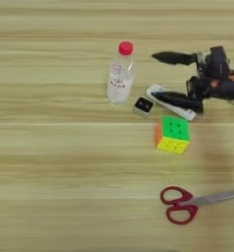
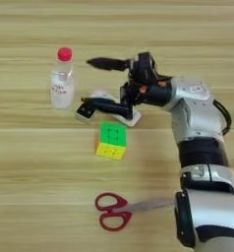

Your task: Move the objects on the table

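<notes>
On the wooden table (image 1: 50, 162) the right claw (image 1: 164, 78) is spread wide, its lower finger over the white remote (image 1: 180, 110), nothing clamped. The scissors (image 1: 188, 203) lie well below it, the puzzle cube (image 1: 173, 134) just beneath.

from my seat this looks like a robot test bench, not a home: all i see is a bare wooden table (image 1: 50, 162) filling both views, with unrelated odds and ends laid out on it, a remote (image 1: 160, 93), a puzzle cube (image 1: 173, 134), scissors (image 1: 185, 203), a water bottle (image 1: 121, 75), and the silver arm (image 2: 202, 147) over them. the room itself is out of sight.
</notes>
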Controlling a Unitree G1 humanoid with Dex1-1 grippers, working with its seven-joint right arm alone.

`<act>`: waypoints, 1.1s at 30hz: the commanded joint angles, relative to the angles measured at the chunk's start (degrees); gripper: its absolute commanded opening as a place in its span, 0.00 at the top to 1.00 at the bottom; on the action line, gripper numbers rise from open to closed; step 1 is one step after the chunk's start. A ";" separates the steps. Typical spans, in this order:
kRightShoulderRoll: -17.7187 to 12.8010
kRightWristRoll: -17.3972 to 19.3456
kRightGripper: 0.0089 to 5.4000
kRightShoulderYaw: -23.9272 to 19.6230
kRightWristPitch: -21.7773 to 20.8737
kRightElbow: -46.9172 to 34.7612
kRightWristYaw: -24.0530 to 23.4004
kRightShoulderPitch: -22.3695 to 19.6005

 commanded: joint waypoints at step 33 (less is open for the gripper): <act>-7.65 -25.42 0.08 11.44 -14.03 16.92 -11.79 -2.84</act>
